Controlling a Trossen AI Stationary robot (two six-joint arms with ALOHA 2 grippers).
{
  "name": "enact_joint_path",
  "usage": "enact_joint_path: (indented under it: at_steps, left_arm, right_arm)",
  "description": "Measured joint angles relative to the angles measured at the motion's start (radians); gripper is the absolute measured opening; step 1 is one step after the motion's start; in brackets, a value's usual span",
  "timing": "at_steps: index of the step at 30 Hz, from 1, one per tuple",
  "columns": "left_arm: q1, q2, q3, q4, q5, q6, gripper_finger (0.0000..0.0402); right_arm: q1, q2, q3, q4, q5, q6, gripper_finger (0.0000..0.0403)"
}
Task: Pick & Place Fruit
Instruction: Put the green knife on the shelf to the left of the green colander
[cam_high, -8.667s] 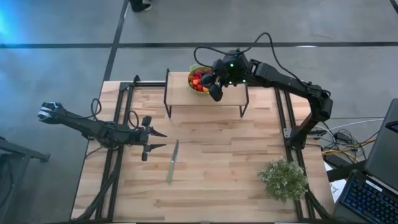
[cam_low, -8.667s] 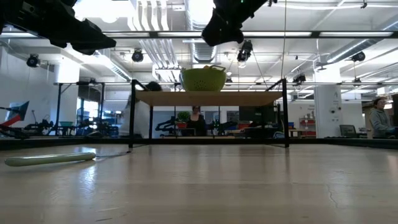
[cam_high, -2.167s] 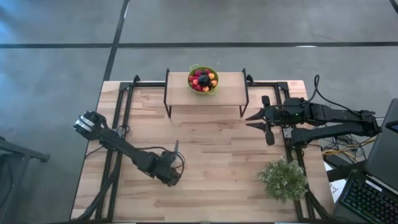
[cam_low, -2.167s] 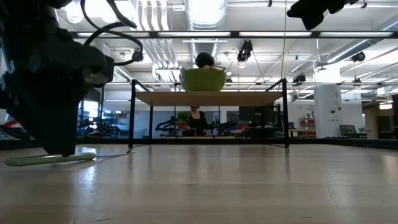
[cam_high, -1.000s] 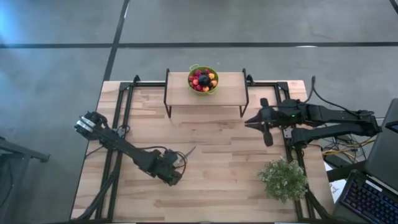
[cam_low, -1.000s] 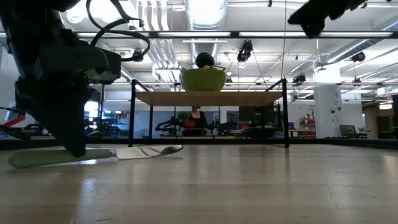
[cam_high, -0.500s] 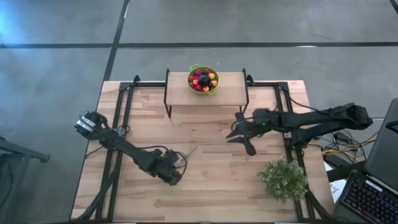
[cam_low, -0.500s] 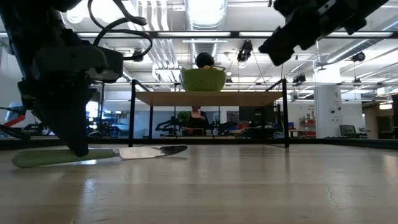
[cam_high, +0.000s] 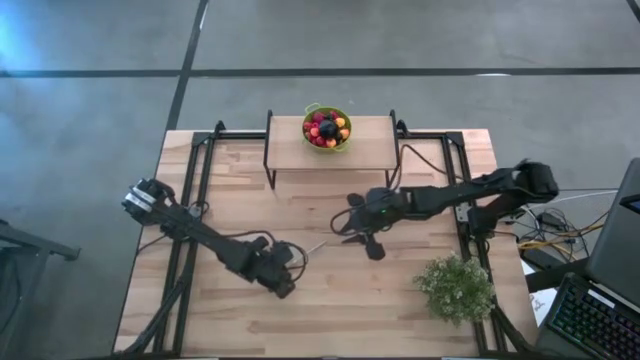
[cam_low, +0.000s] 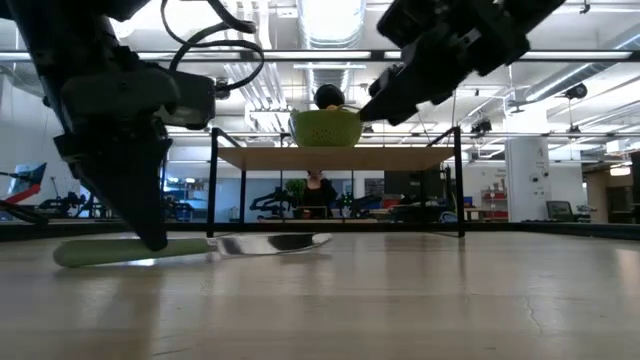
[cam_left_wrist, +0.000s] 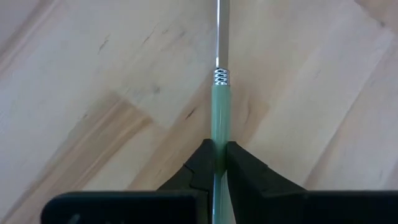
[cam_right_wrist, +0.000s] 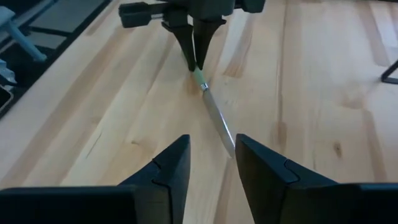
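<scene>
We see the left gripper (cam_high: 283, 270) low over the front-left part of the wooden table (cam_high: 330, 300), its 2 fingers (cam_left_wrist: 202, 163) pinched tight around the green handle of the knife (cam_left_wrist: 219, 106), which is held turned up on edge with its blade pointing toward the table's middle. In the low view the knife (cam_low: 190, 248) rests on the tabletop with the left arm standing over its handle end. We find the right gripper (cam_high: 352, 232) reaching in from the right side to the centre of the table, held above the boards just beyond the blade tip; in its own wrist view its 2 fingers (cam_right_wrist: 171, 171) stand partly apart with a clear gap between them, holding nothing, and the knife (cam_right_wrist: 214, 115) runs from that gap away to the left gripper (cam_right_wrist: 196, 59) opposite. The fruit (cam_high: 326, 128) sits heaped in the green bowl (cam_high: 312, 144) on the small raised shelf (cam_high: 370, 150) at the table's back edge, well apart from both grippers; red, orange and 1 dark round piece show on top. A bushy pale-green plant (cam_high: 457, 288) stands at the front-right corner.
</scene>
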Motion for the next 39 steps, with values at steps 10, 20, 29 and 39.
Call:
enact_joint_path:
  at_steps: [10,20,29,39]
  left_arm:
    - [0.049,0.002,-0.001,0.069,-0.002,0.100,0.0029]
    - [0.081,0.003,-0.001,0.114,-0.004,0.177,0.0029]
    - [0.092,0.003,-0.001,0.151,-0.004,0.226,0.0029]
    - [0.092,0.003,-0.001,0.166,-0.004,0.248,0.0029]
  right_arm:
    - [0.003,0.177,0.107,0.000,-0.003,0.000,0.0153]
    - [0.011,0.322,0.193,0.001,-0.027,-0.008,0.0171]
    - [0.016,0.409,0.240,0.001,-0.077,-0.007,0.0170]
    - [0.016,0.497,0.247,0.007,-0.068,-0.008,0.0137]
